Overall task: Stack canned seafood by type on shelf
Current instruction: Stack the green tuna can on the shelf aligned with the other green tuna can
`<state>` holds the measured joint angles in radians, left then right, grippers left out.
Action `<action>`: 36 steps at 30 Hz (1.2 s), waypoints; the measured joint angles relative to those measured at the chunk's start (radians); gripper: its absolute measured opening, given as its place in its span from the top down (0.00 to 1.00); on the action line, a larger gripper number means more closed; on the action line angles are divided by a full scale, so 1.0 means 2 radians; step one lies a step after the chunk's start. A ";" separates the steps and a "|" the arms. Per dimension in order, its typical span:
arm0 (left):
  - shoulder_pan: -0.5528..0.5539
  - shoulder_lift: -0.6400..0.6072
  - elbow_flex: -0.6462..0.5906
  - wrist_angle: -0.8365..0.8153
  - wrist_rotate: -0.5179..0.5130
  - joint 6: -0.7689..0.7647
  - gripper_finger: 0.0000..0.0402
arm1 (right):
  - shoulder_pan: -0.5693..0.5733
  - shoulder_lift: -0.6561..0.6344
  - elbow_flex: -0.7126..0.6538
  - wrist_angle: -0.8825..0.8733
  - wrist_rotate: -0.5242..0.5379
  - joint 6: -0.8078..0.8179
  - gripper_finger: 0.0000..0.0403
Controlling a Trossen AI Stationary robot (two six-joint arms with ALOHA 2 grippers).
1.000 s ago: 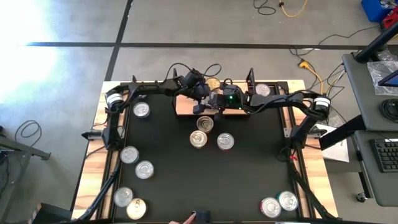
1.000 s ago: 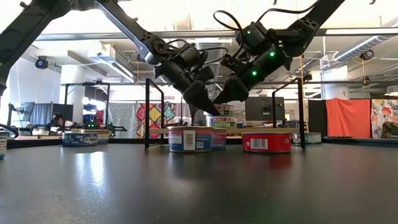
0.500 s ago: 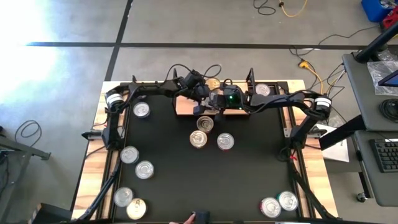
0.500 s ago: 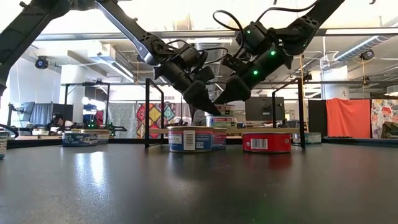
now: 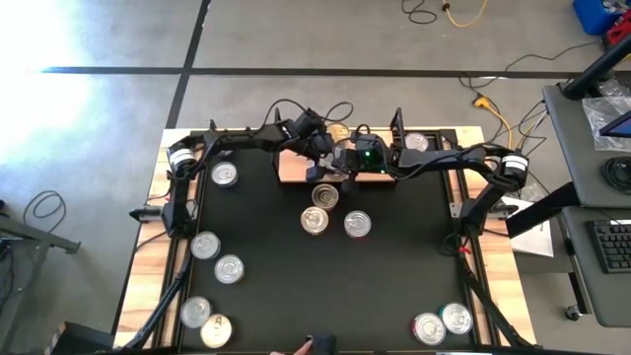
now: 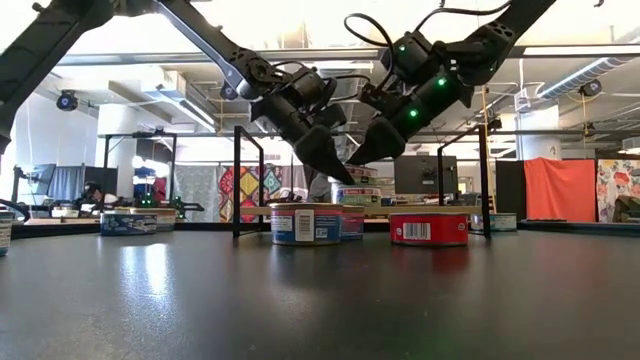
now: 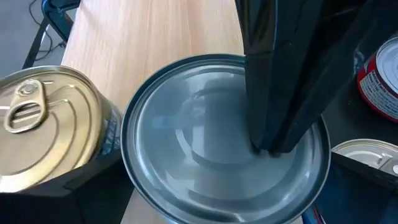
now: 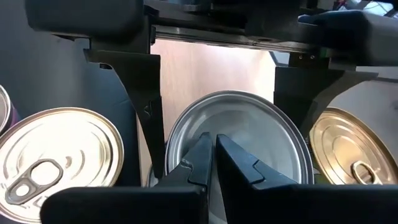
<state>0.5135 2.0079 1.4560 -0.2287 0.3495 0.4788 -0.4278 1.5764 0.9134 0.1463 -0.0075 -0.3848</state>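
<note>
Left gripper (image 5: 317, 166): at the table's twelve o'clock, fingers spread either side of a silver-lidded tin (image 7: 224, 137).
Right gripper (image 8: 214, 158): fingers pressed together, tips on that tin's lid.
Tin: on the shelf (image 5: 292, 168), gold-lidded tin (image 7: 46, 127) just beside.
Table (image 5: 394, 266): black, other tins scattered.

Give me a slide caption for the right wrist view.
Shut right gripper presses on a silver tin between the open left gripper's fingers.
</note>
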 joint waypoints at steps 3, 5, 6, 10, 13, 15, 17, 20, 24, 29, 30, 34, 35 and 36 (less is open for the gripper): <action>-0.001 0.000 0.000 0.000 -0.001 -0.008 0.01 | 0.000 0.000 0.001 -0.002 0.000 0.005 0.96; -0.002 0.000 0.000 0.000 -0.003 -0.026 0.01 | 0.000 0.000 0.003 -0.004 0.000 0.006 0.96; -0.003 0.000 0.000 0.000 -0.009 -0.037 0.01 | 0.000 0.000 0.005 -0.006 0.000 0.005 0.96; -0.011 0.000 0.000 -0.002 -0.028 -0.070 0.01 | 0.000 0.000 0.009 -0.011 0.000 -0.009 0.96; -0.018 0.000 0.000 -0.004 -0.036 -0.085 0.01 | -0.001 0.000 0.013 -0.017 -0.007 -0.018 0.96; -0.024 0.000 0.000 -0.004 -0.053 -0.097 0.01 | -0.001 0.001 0.013 -0.017 -0.018 -0.026 0.96; -0.028 0.000 0.000 -0.004 -0.060 -0.105 0.01 | -0.001 0.001 0.013 -0.020 -0.023 -0.032 0.96; -0.031 0.000 0.000 -0.002 -0.062 -0.121 0.01 | -0.002 0.001 0.014 -0.025 -0.025 -0.036 0.96; -0.032 0.000 0.000 0.000 -0.062 -0.136 0.01 | -0.003 0.000 0.015 -0.031 -0.027 -0.040 0.96; -0.032 0.000 0.000 -0.001 -0.045 -0.135 0.01 | -0.003 0.000 0.015 -0.047 -0.034 -0.044 0.96; -0.033 0.000 0.000 -0.002 -0.045 -0.133 0.01 | -0.003 0.000 0.016 -0.051 -0.038 -0.047 0.96; -0.033 -0.002 0.000 -0.011 -0.039 -0.132 0.01 | -0.004 0.000 0.016 -0.069 -0.053 -0.057 0.96; -0.034 -0.003 0.000 -0.015 -0.039 -0.132 0.01 | -0.004 0.000 0.016 -0.070 -0.053 -0.057 0.96; -0.034 -0.004 0.000 -0.019 -0.039 -0.131 0.01 | -0.004 0.000 0.016 -0.071 -0.054 -0.057 0.96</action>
<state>0.4461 1.9989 1.4559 -0.2664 0.2718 0.2176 -0.4362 1.5757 0.9463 0.0049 -0.1156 -0.4984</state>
